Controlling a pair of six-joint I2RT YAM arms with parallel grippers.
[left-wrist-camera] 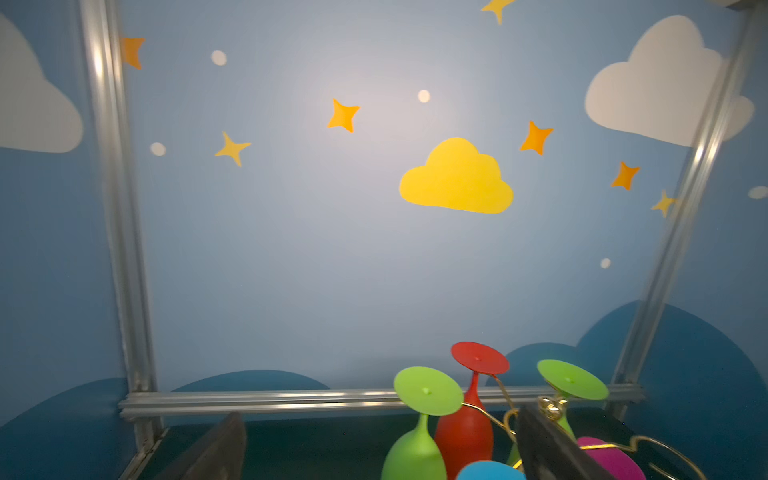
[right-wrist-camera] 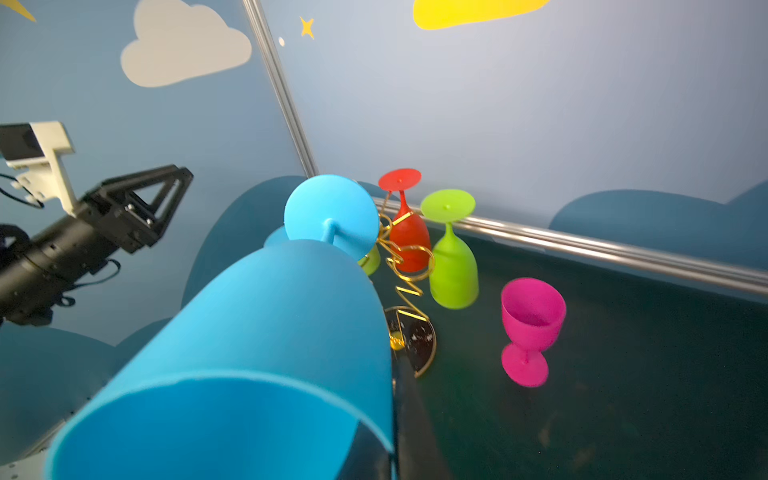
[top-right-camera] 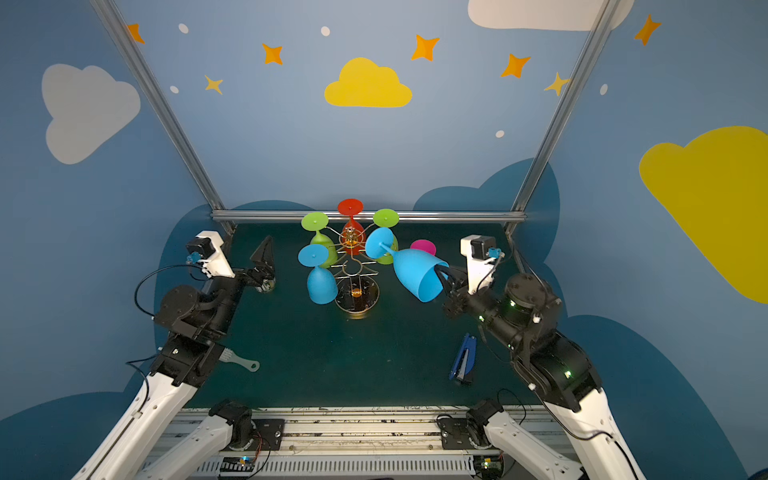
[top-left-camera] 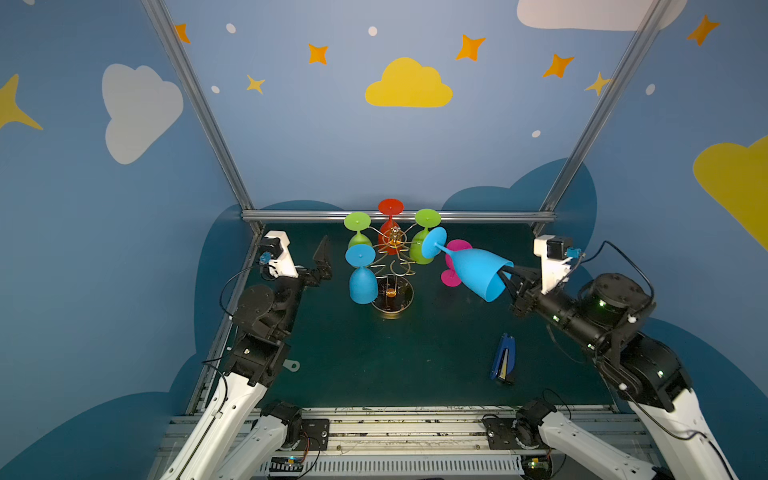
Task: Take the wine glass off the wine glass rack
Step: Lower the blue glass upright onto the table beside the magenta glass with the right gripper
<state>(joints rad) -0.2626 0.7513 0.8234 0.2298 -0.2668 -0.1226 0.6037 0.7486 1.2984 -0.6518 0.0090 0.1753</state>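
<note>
At the left of both top views the left tool (top-left-camera: 323, 261) hangs above the bench (top-left-camera: 374, 357). Its jaws are spread wide and hold nothing, and it is well apart from the rack. Below it, near the lower left edge of the bench, a pale brush (top-right-camera: 241, 359) lies half hidden under the arm.

In the middle stands the wine glass rack (top-left-camera: 401, 302), gold wire on a round base. 4 glasses hang from it bowl down: a hanging blue glass (top-left-camera: 362, 284) at the near left, a left green glass (top-left-camera: 357, 221), a red glass (top-left-camera: 390, 208) at the back and a right green glass (top-left-camera: 419, 254). 2 wire arms at the front show bare loops.

Right of the rack, the wine glass (top-left-camera: 478, 270), light blue, is tilted nearly on its side in the air. Its foot points toward the rack, just in front of the right green glass, and its mouth faces the right edge of the frame. Whether the foot touches the wire I cannot tell. Behind it a pink glass (right-wrist-camera: 532, 316) stands upright on the bench, off the rack.

The right tool (top-left-camera: 506, 277) is clamped narrow on the rim of the wine glass, 1 finger inside the bowl and 1 outside. In the lower right of the bench lies a blue stapler (top-left-camera: 503, 359).
</note>
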